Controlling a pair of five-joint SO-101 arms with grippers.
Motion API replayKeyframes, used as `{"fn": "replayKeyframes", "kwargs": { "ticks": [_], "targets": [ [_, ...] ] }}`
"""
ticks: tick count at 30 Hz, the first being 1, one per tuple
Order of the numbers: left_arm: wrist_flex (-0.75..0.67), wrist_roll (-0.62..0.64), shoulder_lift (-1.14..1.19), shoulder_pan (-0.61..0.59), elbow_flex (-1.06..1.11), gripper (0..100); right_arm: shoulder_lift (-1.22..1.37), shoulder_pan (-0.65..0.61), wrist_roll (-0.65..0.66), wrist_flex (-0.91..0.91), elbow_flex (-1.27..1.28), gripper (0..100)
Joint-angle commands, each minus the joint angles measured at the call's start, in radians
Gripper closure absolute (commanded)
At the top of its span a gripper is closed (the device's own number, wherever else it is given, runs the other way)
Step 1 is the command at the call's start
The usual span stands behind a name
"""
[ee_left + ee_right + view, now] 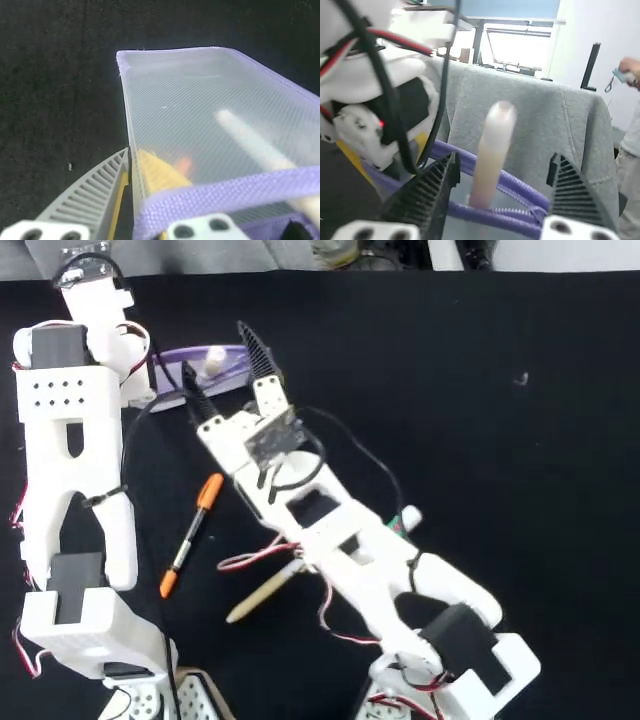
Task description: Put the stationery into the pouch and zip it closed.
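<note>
A translucent pouch (190, 368) with a purple rim (225, 195) lies at the table's far left. My left gripper (131, 152) is shut on the rim at its open end, one finger outside and the yellow one inside. A white stick (490, 150) stands out of the pouch's mouth, its lower part inside (250, 145). My right gripper (504, 162) is open over the mouth, its black fingers on either side of the stick and not touching it; seen from above it (215, 352) hangs over the pouch. An orange pen (190, 535) and a beige stick (262, 592) lie on the black table.
A small green-and-white item (405, 522) lies beside the right arm. The left arm (65, 460) stretches along the left side. Loose red and white cables (250, 558) trail near the beige stick. A grey cloth (530, 115) hangs behind the table's far edge.
</note>
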Motion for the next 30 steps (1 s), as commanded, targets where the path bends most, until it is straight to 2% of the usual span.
{"fn": "replayKeyframes", "kwargs": {
  "ticks": [1, 4, 8, 14, 18, 21, 24, 30],
  "targets": [
    [-0.04, 0.008, -0.005, -0.024, 0.024, 97, -0.015, -0.012, 0.078, -0.009, -0.028, 77.6],
    [-0.11, 0.008, -0.005, -0.061, 0.076, 97, -0.084, -0.009, 0.083, 0.052, -0.018, 78.3],
    [-0.178, 0.009, -0.006, -0.131, 0.117, 97, -0.28, -0.009, 0.083, 0.293, -0.027, 78.3],
    [-0.18, 0.006, -0.006, -0.197, 0.119, 97, -0.615, -0.017, 0.072, 0.947, -0.231, 78.6],
    [-0.183, 0.005, -0.006, -0.255, 0.119, 97, -0.68, -0.015, -0.068, 1.313, -0.414, 78.6],
    [-0.186, 0.005, -0.006, -0.292, 0.117, 97, -0.667, 0.002, -0.091, 1.513, -0.479, 78.6],
    [-0.186, 0.003, -0.006, -0.3, 0.12, 97, -0.638, 0.002, -0.006, 1.659, -0.492, 78.6],
    [-0.186, 0.003, -0.006, -0.292, 0.124, 97, -0.553, 0.0, 0.305, 1.89, -0.463, 78.7]
  ]
}}
